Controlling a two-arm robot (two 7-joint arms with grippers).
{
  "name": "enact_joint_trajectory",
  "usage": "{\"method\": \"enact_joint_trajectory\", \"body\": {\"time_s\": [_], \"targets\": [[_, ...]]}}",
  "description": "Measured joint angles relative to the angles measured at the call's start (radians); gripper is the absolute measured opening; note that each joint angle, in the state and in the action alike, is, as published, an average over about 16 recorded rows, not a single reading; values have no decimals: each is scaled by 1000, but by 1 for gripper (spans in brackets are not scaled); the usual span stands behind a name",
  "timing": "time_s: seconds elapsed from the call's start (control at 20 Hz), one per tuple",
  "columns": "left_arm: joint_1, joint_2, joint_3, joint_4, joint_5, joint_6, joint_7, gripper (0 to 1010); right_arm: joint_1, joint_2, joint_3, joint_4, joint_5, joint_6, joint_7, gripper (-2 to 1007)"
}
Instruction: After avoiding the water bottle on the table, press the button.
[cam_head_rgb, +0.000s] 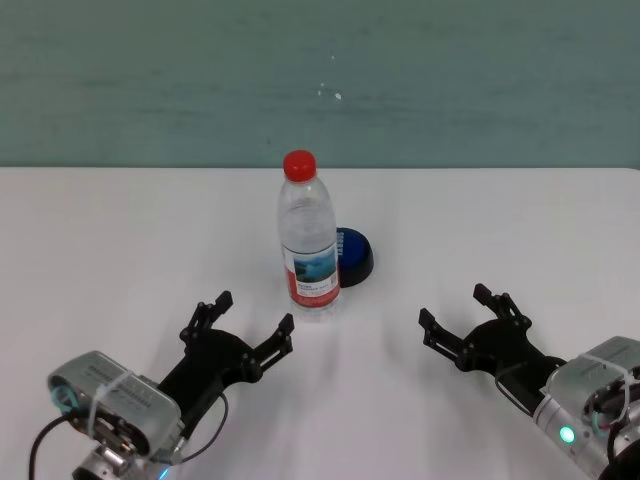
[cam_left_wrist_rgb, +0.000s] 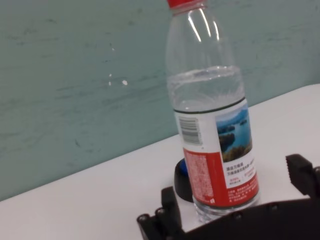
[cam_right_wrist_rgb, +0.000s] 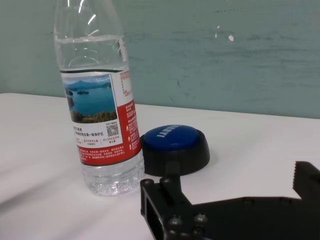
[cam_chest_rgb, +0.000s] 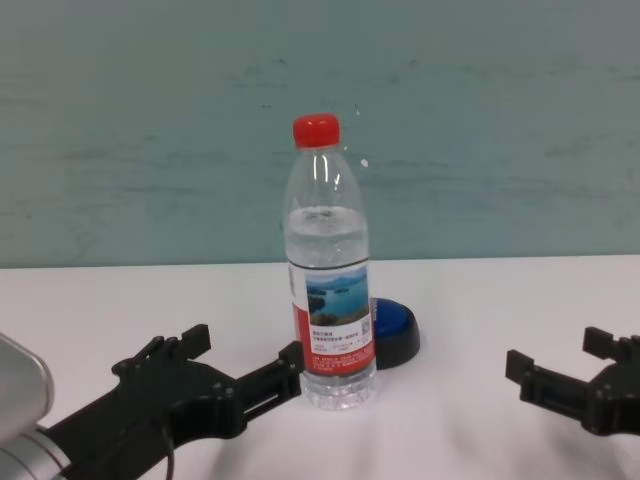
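The water bottle (cam_head_rgb: 308, 240) stands upright at the middle of the white table (cam_head_rgb: 120, 230); it has a red cap and a red-and-white label. The blue button (cam_head_rgb: 355, 255) on its black base sits just behind the bottle and to its right, partly hidden by it. My left gripper (cam_head_rgb: 253, 312) is open and empty, close in front of the bottle and to its left. My right gripper (cam_head_rgb: 455, 308) is open and empty, to the right of the bottle and nearer me than the button. In the right wrist view the button (cam_right_wrist_rgb: 175, 145) shows beside the bottle (cam_right_wrist_rgb: 100, 100).
A teal wall (cam_head_rgb: 320, 80) rises behind the table's far edge. Bare white tabletop lies to either side of the bottle and between the two grippers.
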Motion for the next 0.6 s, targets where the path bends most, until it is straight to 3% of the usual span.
{"method": "enact_joint_trajectory", "body": {"time_s": [0.6], "targets": [[0,0,0,0,0,0,0,1000,1,0,-1,0,1,0,1,1003]]}}
